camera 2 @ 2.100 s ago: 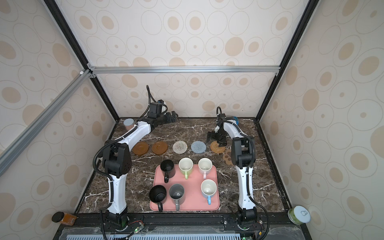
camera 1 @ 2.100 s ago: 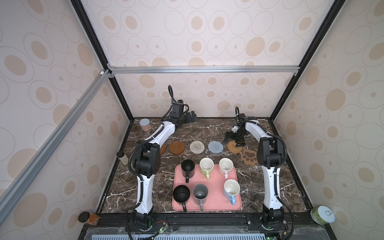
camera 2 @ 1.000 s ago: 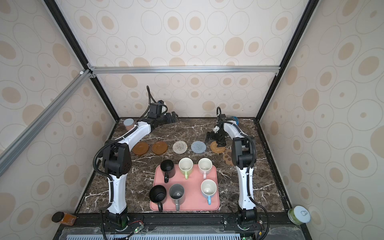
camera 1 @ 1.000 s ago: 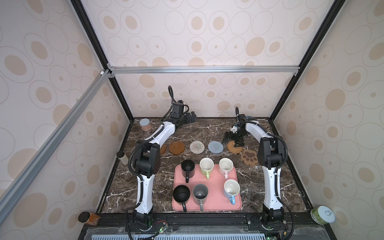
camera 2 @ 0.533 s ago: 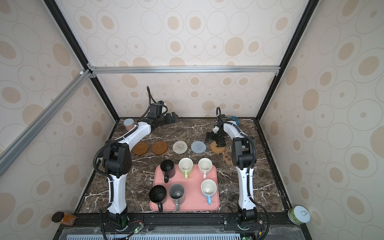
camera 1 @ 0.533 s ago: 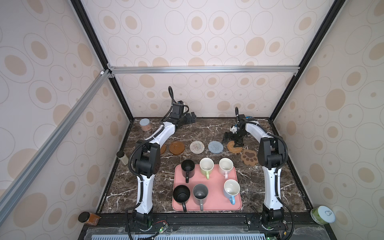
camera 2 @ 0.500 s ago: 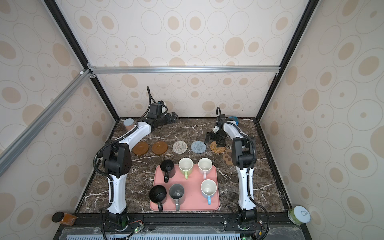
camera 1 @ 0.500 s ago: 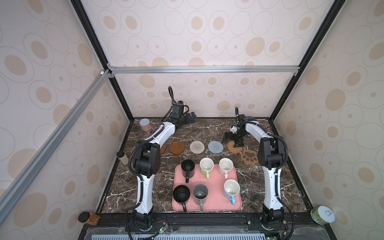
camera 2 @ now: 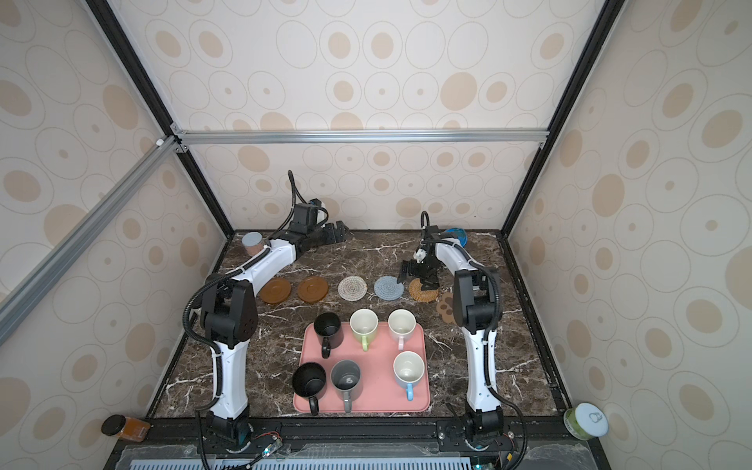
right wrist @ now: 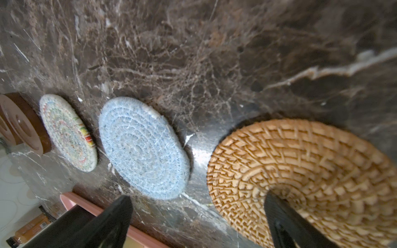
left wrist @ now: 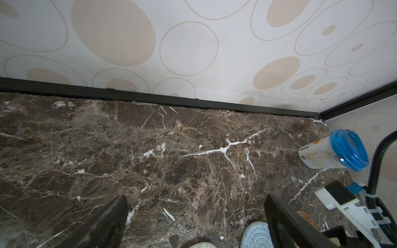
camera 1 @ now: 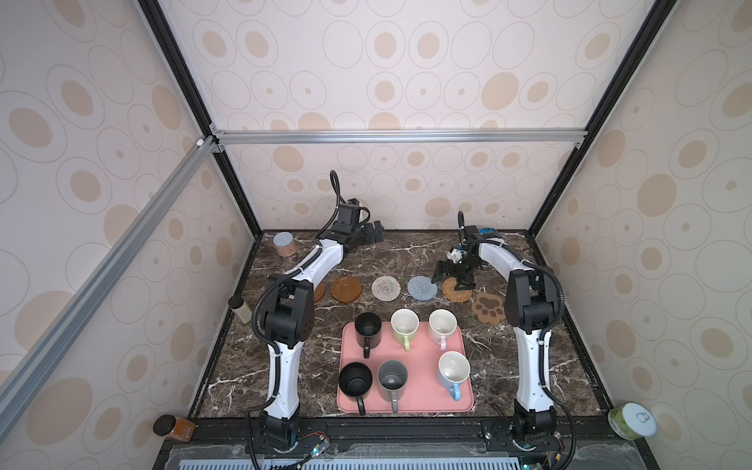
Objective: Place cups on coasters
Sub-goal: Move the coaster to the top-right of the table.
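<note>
**Six mugs on the pink tray [camera 1: 419, 358], coasters lined up beyond**

Six mugs stand upright on the tray, at the near middle of the counter [camera 1: 407, 252]. The far row holds the black mug [camera 1: 367, 326], light green mug [camera 1: 404, 324] and white-pink mug [camera 1: 442, 324]. The near row holds the second black mug [camera 1: 355, 379], grey mug [camera 1: 392, 379] and blue-sided mug [camera 1: 453, 368].

Past the tray, a row of coasters lies uncovered: wooden disc [camera 2: 276, 291], second wooden disc [camera 1: 346, 289], whitish woven coaster [camera 1: 385, 288], blue-grey woven coaster [camera 1: 422, 288], rattan coaster [camera 1: 453, 289] and paw coaster [camera 1: 488, 308].

The right pincer [camera 1: 447, 283] is spread and holds nothing. It sits low at the rattan coaster's edge, and one finger [right wrist: 283, 216] possibly touches it. The left pincer [camera 1: 376, 234], also spread and empty, hangs over bare counter near the back wall.
</note>
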{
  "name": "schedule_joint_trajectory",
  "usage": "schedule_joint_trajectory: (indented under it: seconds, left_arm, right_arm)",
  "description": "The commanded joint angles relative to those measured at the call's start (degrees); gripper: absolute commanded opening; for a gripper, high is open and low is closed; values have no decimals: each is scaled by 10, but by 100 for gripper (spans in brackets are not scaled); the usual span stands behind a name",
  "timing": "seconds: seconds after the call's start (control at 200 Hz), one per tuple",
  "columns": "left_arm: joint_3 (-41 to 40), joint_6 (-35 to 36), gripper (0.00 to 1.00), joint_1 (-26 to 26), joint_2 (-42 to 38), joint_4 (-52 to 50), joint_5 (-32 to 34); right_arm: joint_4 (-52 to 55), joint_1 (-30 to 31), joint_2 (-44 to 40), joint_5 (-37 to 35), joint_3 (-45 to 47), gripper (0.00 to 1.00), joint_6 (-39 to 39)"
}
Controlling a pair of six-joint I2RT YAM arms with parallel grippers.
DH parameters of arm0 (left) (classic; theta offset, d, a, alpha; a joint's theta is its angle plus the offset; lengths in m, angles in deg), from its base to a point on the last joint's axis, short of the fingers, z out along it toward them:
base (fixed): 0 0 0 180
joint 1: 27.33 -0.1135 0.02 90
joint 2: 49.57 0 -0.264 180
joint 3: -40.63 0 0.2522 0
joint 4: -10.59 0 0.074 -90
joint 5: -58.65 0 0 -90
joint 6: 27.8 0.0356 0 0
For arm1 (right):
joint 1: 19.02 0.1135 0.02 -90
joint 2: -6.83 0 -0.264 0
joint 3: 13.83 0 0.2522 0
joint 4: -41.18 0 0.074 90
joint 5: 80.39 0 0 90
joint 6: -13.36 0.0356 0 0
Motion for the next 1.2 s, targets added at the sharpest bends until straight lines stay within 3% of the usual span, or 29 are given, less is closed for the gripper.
schedule_joint_trajectory:
  seconds: [0.0,0.49,0.76,1.19]
  left_arm:
    - [1,-4,100,-6,-14,7,0]
    - [-7,-4,100,-6,-19,11,-1]
    - [-16,-5,100,-6,-23,20,-1]
    - [-18,-6,100,-6,-26,27,-9]
  right_arm:
    - [33,10,9,9,20,100,2]
    - [55,10,22,-92,-22,100,23]
    - [50,9,10,-80,-34,100,23]
    - [62,9,-78,-79,-32,100,17]
